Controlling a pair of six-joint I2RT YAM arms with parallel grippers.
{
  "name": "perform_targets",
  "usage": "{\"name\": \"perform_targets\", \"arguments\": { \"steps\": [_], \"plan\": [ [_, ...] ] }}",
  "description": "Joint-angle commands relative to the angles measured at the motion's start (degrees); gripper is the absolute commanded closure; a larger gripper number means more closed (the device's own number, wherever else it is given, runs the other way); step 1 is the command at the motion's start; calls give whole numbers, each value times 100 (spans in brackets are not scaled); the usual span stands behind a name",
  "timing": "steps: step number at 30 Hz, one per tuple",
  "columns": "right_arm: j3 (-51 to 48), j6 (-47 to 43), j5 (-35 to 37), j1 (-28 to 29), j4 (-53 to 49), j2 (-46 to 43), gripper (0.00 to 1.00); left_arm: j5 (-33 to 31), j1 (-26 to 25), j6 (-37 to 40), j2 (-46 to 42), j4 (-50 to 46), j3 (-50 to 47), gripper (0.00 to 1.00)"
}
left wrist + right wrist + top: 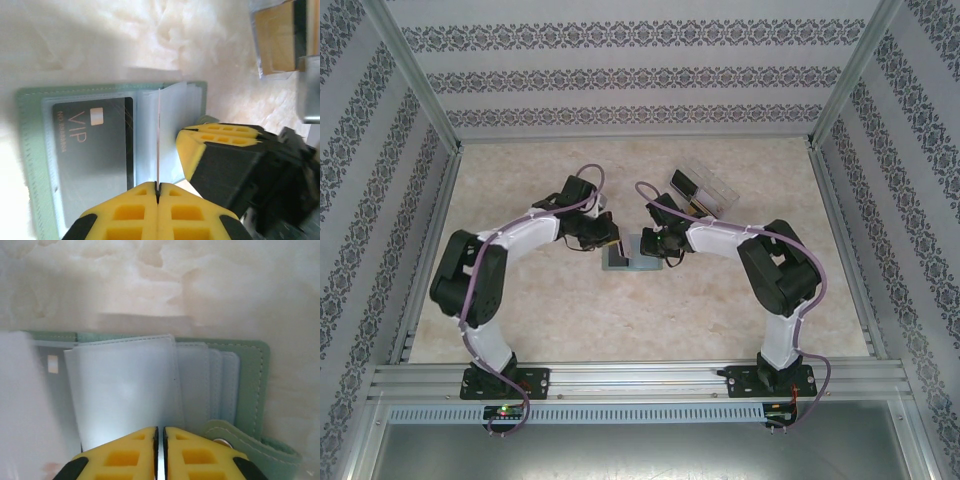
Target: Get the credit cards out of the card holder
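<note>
Left gripper (158,186): pads together, pinching a card that stands edge-on at mid-frame of the left wrist view.
Right gripper (160,431): pads almost together on a clear sleeve leaf at bottom centre of its view.
Card holder (31,150): lies open on the table (620,320), centre of the top view, between both wrists.
Risk, tearing: one pinch on thin plastic, so pulling apart could rip a leaf at the fold.
Risk, dragging: nothing pins the holder, so a tug may lift it whole.
Hold: the left pinch is on card, not sleeve; the VIP card (95,150) is still in the holder.
Count: one holder, one dark card in the holder, one pale card in the left gripper, at least four leaves, one snap strap (250,445), one clear plastic box (710,188), two grippers.
</note>
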Motion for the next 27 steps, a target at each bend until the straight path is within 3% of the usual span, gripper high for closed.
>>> {"name": "perform_targets", "arguments": {
  "steps": [1, 6, 10, 15, 23, 27],
  "plan": [
    [-151, 8, -367, -103, 224, -544, 80, -944, 55, 416, -611, -789, 44, 97],
    [-367, 76, -1382, -328, 1040, -1111, 63, -941, 216, 516, -1269, -778, -22, 97],
    [-384, 340, -2419, -507, 1598, -1304, 44, -160, 372, 159, -1621, -149, -216, 98],
    [-350, 722, -3114, -601, 2078, -1463, 29, 880, 546, -454, -1817, 799, -437, 98],
    [-283, 1455, -3688, -661, 2889, -1240, 29, 1601, 705, -1413, -1787, 1908, -600, 100],
    [-483, 2292, -3801, -751, 3912, -1186, 42, 1764, 747, -1714, -1763, 2253, -648, 100]
  ]
}}
